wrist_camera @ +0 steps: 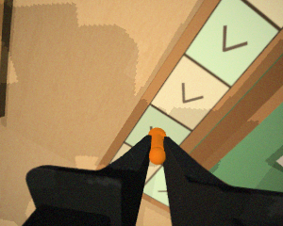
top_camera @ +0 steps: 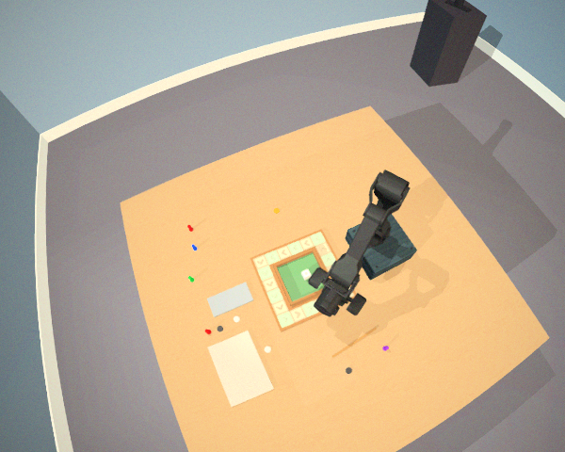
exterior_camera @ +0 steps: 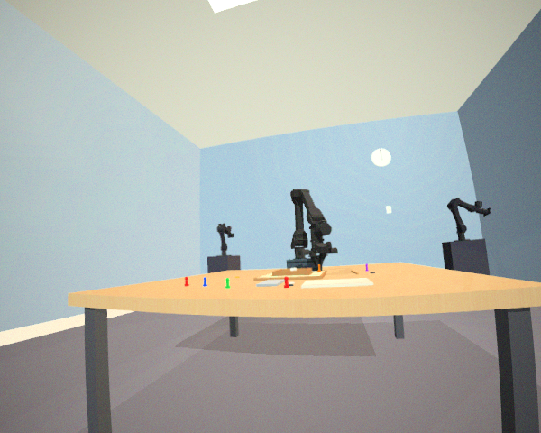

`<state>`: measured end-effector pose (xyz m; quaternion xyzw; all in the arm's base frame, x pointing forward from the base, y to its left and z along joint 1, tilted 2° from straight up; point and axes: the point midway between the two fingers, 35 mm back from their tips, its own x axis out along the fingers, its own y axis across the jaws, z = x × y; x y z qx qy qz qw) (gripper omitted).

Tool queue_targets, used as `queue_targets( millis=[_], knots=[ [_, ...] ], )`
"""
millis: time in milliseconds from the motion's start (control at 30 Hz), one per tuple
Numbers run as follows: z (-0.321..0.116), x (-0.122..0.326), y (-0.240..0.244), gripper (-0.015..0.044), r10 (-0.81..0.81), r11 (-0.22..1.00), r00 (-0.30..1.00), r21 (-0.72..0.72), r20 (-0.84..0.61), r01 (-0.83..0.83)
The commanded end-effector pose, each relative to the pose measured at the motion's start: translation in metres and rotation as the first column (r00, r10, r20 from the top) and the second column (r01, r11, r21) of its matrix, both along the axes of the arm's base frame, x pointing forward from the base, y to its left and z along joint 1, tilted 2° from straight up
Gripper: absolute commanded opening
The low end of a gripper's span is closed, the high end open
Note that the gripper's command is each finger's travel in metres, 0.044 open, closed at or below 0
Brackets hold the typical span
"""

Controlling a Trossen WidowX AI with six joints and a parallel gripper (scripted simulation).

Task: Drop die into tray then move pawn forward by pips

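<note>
The orange pawn (wrist_camera: 157,146) is pinched between the narrowed fingers of the gripper (wrist_camera: 156,157), low over a pale green arrow square of the board (wrist_camera: 204,66). The die (top_camera: 305,273) lies in the green tray (top_camera: 291,282). Around the board, the tan table (top_camera: 419,315) carries small coloured pawns and two pale sheets. Blue walls and a grey floor surround it.

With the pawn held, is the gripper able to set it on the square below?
Probably yes: the gripper, shut on the orange pawn, hangs just above the board's squares, nothing between.
</note>
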<state>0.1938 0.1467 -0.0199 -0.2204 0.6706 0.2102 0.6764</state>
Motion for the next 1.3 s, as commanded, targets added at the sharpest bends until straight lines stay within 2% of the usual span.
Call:
queue_targets(
  millis=[0,267,400,500,600,733,933,1000,1267],
  knots=[
    [0.001,0.000,0.000,0.0053,0.000,1.000,1.000,0.001,0.001,0.000],
    [0.003,0.000,0.000,0.0262,0.000,1.000,1.000,0.001,0.001,0.000],
    [0.048,0.000,0.001,0.0368,-0.004,1.000,1.000,-0.002,-0.006,0.004],
    [0.050,0.000,0.001,0.0440,-0.004,1.000,1.000,-0.002,-0.006,0.004],
    [0.057,0.001,-0.007,0.0440,-0.034,0.999,0.999,-0.002,-0.006,0.034],
    [0.092,0.000,-0.055,0.0440,-0.214,0.977,0.977,-0.005,-0.002,0.214],
    [0.134,-0.027,-0.115,0.0440,-0.452,0.892,0.892,-0.008,0.003,0.452],
    [0.125,-0.020,-0.106,0.0440,-0.410,0.912,0.912,-0.009,0.000,0.410],
    [0.125,-0.020,-0.106,0.0440,-0.410,0.912,0.912,-0.009,0.000,0.410]
  ],
)
